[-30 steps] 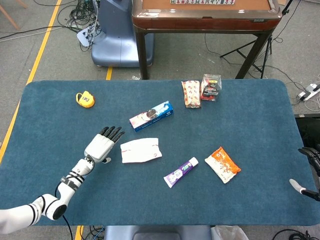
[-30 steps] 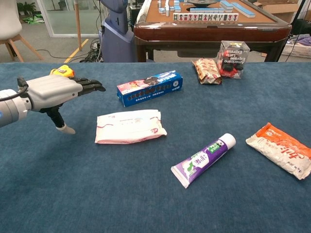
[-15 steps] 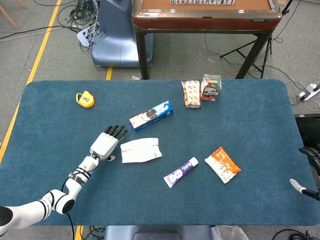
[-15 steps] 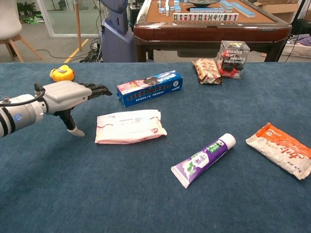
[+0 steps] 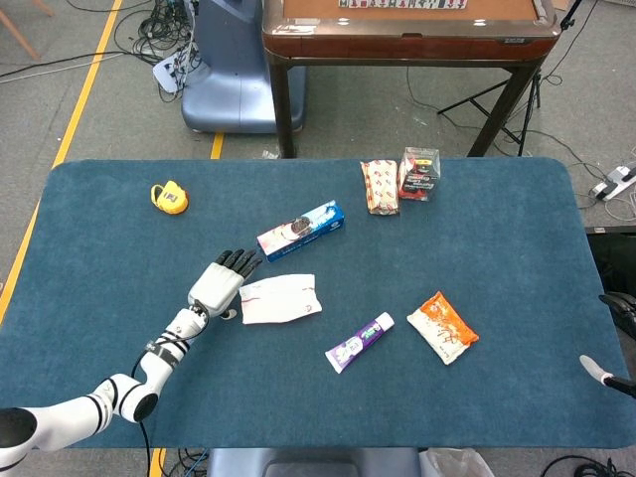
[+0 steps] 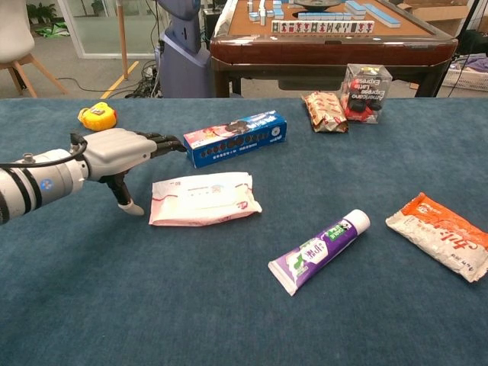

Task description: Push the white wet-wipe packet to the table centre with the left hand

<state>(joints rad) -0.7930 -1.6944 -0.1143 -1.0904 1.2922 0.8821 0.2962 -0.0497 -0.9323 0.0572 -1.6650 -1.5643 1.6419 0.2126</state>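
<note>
**Left hand at the wipe packet's left edge**

The white wet-wipe packet (image 5: 280, 299) (image 6: 203, 198) lies flat on the blue table (image 5: 497, 219) (image 6: 152, 305), left of the middle. The left hand (image 5: 219, 285) (image 6: 122, 150) sits just beside the packet's left end, palm down, fingers (image 6: 169, 142) stretched forward and slightly apart, holding nothing. Its thumb (image 6: 126, 200) points down to the cloth close to the packet's left edge; contact cannot be confirmed in either view.

A blue box (image 5: 300, 230) (image 6: 235, 138) lies just behind the packet, near the fingertips. A purple tube (image 5: 359, 341) (image 6: 319, 251) and an orange packet (image 5: 442, 327) (image 6: 440, 235) lie to the right. A yellow tape measure (image 5: 170, 197) (image 6: 97, 116) sits at far left.

The right hand (image 5: 618, 343) shows only partly at the table's right edge in the head view; the state of its fingers cannot be told.
</note>
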